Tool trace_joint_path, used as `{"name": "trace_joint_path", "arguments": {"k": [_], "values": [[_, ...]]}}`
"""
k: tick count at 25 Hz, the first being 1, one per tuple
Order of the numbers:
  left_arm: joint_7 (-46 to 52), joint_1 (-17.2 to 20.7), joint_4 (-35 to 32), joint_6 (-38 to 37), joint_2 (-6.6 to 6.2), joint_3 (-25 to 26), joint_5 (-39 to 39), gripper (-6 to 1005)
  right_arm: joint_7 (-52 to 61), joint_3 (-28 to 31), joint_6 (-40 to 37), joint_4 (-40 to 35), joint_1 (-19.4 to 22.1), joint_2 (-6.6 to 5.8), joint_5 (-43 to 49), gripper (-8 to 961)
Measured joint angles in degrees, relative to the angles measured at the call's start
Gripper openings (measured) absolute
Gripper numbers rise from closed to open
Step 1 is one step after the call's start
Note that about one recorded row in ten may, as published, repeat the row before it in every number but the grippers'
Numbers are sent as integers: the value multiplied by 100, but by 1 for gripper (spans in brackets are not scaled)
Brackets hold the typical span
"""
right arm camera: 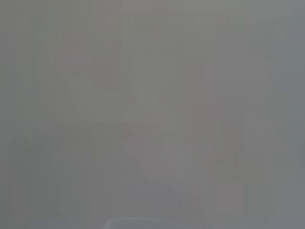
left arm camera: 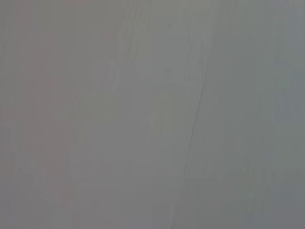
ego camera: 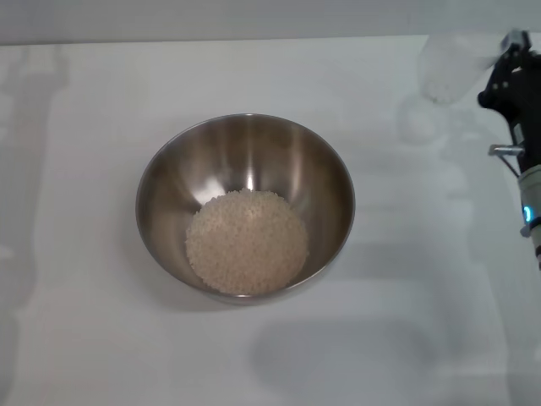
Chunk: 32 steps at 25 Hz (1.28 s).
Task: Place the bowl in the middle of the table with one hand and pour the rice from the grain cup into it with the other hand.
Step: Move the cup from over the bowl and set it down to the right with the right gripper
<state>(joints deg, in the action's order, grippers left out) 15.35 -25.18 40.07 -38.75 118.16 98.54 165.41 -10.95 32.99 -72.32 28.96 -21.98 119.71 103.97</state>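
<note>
The steel bowl (ego camera: 245, 205) stands in the middle of the white table (ego camera: 84, 338). A round mass of pale rice (ego camera: 247, 241) lies in its bottom. My right gripper (ego camera: 499, 72) is at the far right, above the table's back edge, shut on the clear grain cup (ego camera: 452, 66), which is tilted on its side and looks empty. The cup is well to the right of the bowl. My left gripper is out of view. The left wrist view shows only a plain grey surface. The right wrist view is grey, with a faint pale curved edge (right arm camera: 143, 222) that I cannot identify.
The table's back edge (ego camera: 211, 41) runs along the top of the head view. My right arm (ego camera: 528, 186), with a lit ring, comes down the right edge.
</note>
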Motion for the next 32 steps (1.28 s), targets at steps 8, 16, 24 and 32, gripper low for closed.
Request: {"name": "trace_joint_path", "arguments": {"k": [8,16,24,32], "values": [[-10,-46,-31,23,-5,-1,6,504,157,3,232,-103,36,14,-27,17],[-13,-57,-9,32,-13,-18,9,503,340,-66,524,-24,59,17,-517,17],[-15,-57,-3,39,-12,-34,9,504,474,-65,756,15,67,13,-520,20],[-23,-57,10,46,-12,-47,9,504,830,-74,1045,-68,46,7,-514,28]]}}
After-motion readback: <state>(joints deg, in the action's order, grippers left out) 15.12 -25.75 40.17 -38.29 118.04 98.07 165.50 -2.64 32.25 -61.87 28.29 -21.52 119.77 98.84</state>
